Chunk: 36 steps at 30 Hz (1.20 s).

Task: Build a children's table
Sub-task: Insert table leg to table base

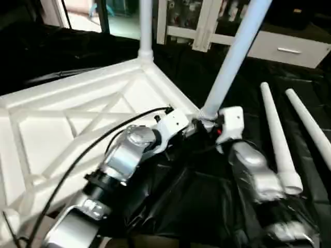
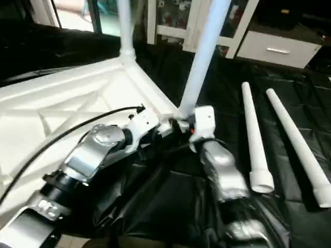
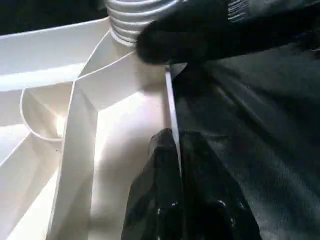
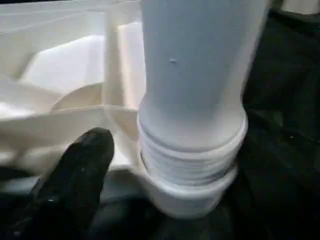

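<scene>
The children's table top (image 1: 77,119) lies upside down on the black sheet, its X ribs facing up. One white leg (image 1: 146,26) stands in the far corner socket. A second leg (image 1: 234,57) leans in the near right corner socket, its threaded base (image 4: 190,155) showing above the socket collar. My left gripper (image 1: 190,127) is shut on the top's thin rim (image 3: 171,100) just beside that socket. My right gripper (image 1: 211,123) is at the leg's base and open, with one black finger (image 4: 80,170) standing apart from the threads.
Two loose white legs (image 1: 276,139) (image 1: 310,124) lie side by side on the black sheet to the right of my right arm. White cabinets with glass doors (image 1: 289,46) stand behind the work table. A black cable (image 1: 77,160) runs over my left forearm.
</scene>
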Tool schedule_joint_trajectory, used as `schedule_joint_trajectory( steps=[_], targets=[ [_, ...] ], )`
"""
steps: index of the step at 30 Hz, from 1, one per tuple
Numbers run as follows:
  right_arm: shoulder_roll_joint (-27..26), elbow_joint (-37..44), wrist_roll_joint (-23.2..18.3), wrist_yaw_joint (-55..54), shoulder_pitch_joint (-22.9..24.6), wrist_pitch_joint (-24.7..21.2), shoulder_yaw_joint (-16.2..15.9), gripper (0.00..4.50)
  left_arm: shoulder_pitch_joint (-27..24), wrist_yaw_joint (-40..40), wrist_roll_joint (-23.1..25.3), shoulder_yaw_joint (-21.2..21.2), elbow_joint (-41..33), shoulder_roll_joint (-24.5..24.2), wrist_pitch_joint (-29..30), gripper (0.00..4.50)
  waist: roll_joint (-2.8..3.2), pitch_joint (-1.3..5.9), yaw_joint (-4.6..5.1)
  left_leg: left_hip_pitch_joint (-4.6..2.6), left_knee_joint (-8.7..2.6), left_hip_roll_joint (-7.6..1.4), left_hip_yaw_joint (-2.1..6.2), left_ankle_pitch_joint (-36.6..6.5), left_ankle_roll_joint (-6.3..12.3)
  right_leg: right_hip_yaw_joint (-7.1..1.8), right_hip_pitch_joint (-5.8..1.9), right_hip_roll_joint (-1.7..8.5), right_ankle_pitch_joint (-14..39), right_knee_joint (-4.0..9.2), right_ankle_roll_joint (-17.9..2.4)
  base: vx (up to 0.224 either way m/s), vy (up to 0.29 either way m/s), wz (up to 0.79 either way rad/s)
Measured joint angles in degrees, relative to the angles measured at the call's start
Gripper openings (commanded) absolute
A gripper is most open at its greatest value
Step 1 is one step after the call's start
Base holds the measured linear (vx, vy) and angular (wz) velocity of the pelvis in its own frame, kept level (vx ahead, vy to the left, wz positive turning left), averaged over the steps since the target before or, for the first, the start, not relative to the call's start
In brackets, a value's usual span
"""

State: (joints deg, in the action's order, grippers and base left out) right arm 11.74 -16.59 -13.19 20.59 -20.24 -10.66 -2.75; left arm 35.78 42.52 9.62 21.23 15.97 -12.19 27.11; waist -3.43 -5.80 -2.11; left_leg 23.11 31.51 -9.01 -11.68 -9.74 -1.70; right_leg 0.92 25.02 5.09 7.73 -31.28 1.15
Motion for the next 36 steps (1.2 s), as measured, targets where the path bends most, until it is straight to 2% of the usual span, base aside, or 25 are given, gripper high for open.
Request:
schedule_joint_trajectory(
  steps=[6,10,18,22,27,31,36],
  targets=[
    [6.0,11.9,-4.8,7.8,5.3,-4.1,1.5,4.24,-1.9,3.5,-1.4,-0.4,-2.2,-3.2,-2.7,0.00,0.33,0.07,0.06,-0.07,0.16,-0.07,-0.10,0.1,0.20,-0.06,0.00,-0.04,0.2,-0.11,0.1,0.000,0.000,0.00],
    [9.9,16.3,-7.0,12.4,7.5,-5.1,2.4,4.24,-3.7,7.3,-2.9,-1.0,-3.3,-5.7,-5.9,0.00,0.68,0.18,0.16,-0.15,0.24,-0.15,-0.17,0.2,0.28,-0.09,-0.01,-0.07,0.2,-0.23,0.1,0.000,0.000,0.00],
    [14.0,16.6,-7.2,17.6,7.8,-5.8,2.2,4.24,-7.4,13.2,-5.6,-1.2,-7.2,-9.2,-6.9,0.00,1.08,0.30,-0.05,-0.22,0.70,-0.23,-0.19,0.0,0.04,-0.10,-0.04,-0.04,0.4,-0.83,0.1,0.000,0.000,0.00],
    [16.9,16.9,-9.6,24.9,8.4,-7.9,1.8,4.24,-9.9,17.4,-7.6,-1.2,-10.5,-11.8,-7.2,0.00,1.11,0.31,-0.23,-0.21,0.88,-0.26,-0.19,0.0,0.05,-0.08,-0.07,-0.03,0.4,-0.95,0.1,0.000,0.000,0.00],
    [18.8,16.9,-9.5,29.0,8.4,-7.5,0.2,4.24,-11.0,20.4,-8.3,-1.1,-11.6,-12.3,-7.5,0.00,1.12,0.32,-0.60,-0.20,1.16,-0.26,-0.22,0.0,0.06,-0.09,-0.08,0.05,0.4,-1.26,0.1,0.000,0.000,0.00],
    [19.4,16.9,-9.9,32.0,8.4,-7.4,0.0,4.24,-11.1,21.3,-8.7,-0.6,-11.7,-12.5,-7.6,0.00,1.11,0.32,-1.07,-0.21,1.49,-0.26,-0.23,0.1,0.09,-0.10,-0.06,0.12,0.4,-1.66,0.1,0.000,0.000,0.00],
    [20.4,16.9,-11.0,35.2,8.2,-7.4,0.0,4.24,-11.2,21.8,-8.8,-0.5,-11.7,-12.7,-7.7,0.00,1.10,0.31,-1.20,-0.20,1.72,-0.27,-0.22,0.1,0.10,-0.10,-0.06,0.15,0.4,-1.82,0.1,0.000,0.000,0.00]
  ],
)
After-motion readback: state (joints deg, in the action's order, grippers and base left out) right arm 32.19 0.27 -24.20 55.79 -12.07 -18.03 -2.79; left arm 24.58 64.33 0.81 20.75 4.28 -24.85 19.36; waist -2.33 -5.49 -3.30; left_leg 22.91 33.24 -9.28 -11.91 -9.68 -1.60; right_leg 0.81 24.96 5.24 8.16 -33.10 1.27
